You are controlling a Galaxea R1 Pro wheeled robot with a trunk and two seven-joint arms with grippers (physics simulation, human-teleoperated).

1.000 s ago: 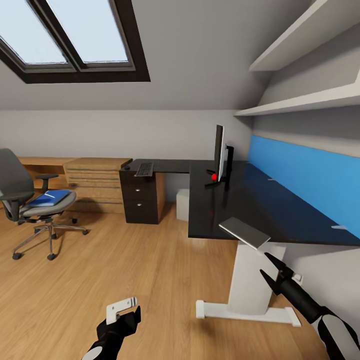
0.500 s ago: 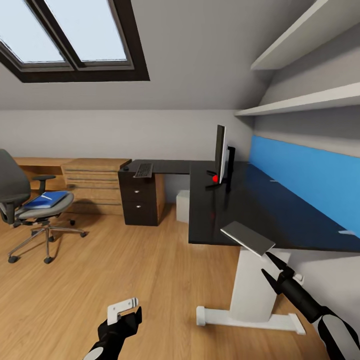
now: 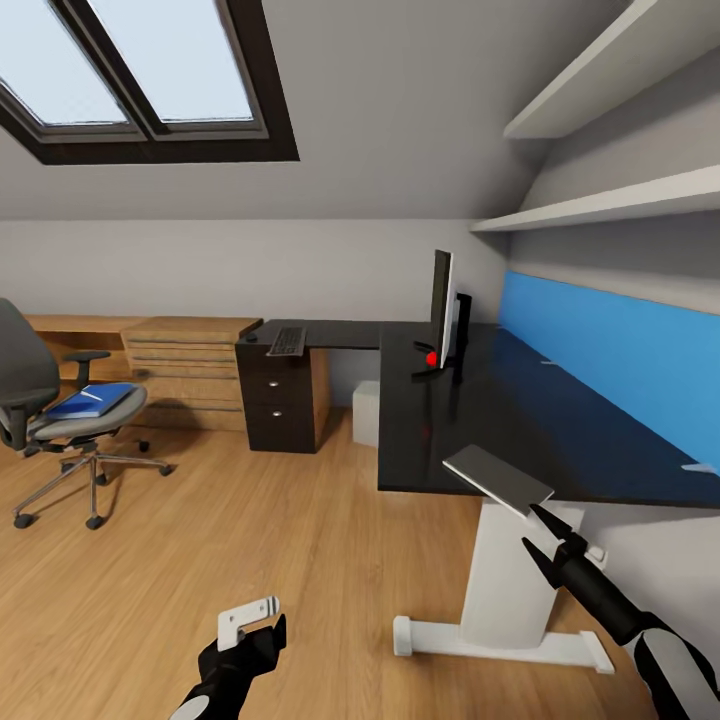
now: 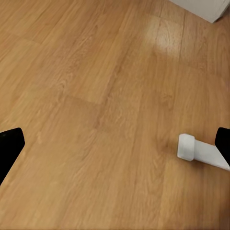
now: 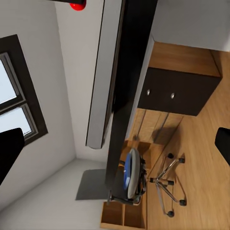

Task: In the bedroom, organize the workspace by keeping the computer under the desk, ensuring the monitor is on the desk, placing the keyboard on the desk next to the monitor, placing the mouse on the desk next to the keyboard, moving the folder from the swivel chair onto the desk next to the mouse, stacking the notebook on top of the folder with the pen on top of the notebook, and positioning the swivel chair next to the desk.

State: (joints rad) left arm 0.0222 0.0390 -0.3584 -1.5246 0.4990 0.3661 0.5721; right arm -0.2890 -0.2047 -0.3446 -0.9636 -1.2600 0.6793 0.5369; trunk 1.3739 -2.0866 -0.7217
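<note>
Closest to me, my left hand hangs low over the wooden floor with its fingers spread and nothing between them; from its wrist camera I see bare boards and the white foot of the desk leg. My right hand is raised at the near edge of the desk, fingers parted and pointing up at a flat grey slab that lies tilted across that edge. I cannot tell whether the fingertips touch it.

Further along the black top, the monitor stands edge-on to me on its stand, with a small red thing at its base. Under the desk, by the far wall, sits the light-grey computer. On the far wing of the desk, above the black drawers, lies the keyboard, and just beside it a small dark mouse.

Well apart from the desk, the swivel chair stands on the floor with the blue folder on its seat and a thin white pen on top of that.
</note>
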